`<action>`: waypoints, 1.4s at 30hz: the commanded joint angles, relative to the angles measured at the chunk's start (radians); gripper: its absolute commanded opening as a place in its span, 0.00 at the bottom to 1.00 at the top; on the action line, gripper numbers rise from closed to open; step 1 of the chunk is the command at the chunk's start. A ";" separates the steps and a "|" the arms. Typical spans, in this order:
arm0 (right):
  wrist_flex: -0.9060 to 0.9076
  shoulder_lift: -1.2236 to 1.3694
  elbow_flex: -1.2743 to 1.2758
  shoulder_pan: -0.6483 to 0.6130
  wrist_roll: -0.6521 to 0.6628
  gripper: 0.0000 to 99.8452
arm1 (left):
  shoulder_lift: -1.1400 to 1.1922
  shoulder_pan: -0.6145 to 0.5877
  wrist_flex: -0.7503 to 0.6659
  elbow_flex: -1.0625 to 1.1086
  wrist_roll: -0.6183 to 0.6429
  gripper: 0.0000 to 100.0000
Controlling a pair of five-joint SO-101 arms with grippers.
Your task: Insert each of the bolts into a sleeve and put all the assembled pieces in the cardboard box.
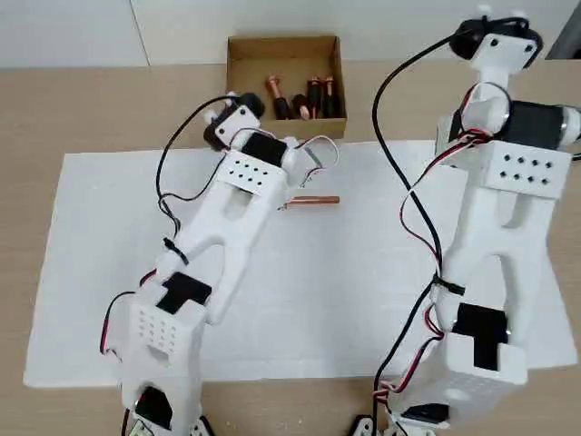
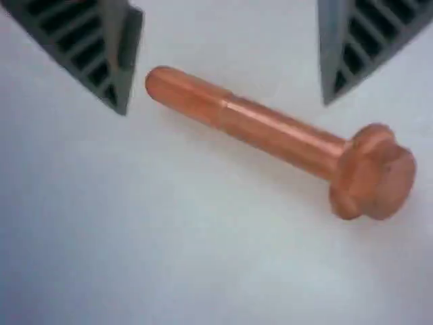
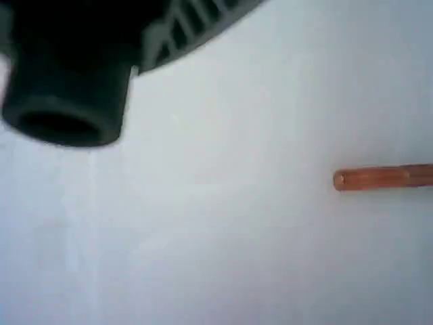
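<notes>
Left gripper (image 2: 224, 98), jaws open, straddles 1 bolt (image 2: 270, 135): likely stiff, smooth, light; best pinched mid-shank. Right gripper (image 3: 128, 54) clamps 1 sleeve (image 3: 64, 95).

Wooden table (image 1: 91, 109), white sheet (image 1: 345, 300), pale wall (image 1: 73, 27)

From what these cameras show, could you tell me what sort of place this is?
Probably a robotics test bench: two white robot arms at a wooden table, a white sheet as work mat, and a cardboard box of assembled bolts.
</notes>
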 commanded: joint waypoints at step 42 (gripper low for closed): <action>-0.001 -0.051 0.002 0.012 0.000 0.00 | 0.092 0.017 0.008 -0.104 0.011 0.01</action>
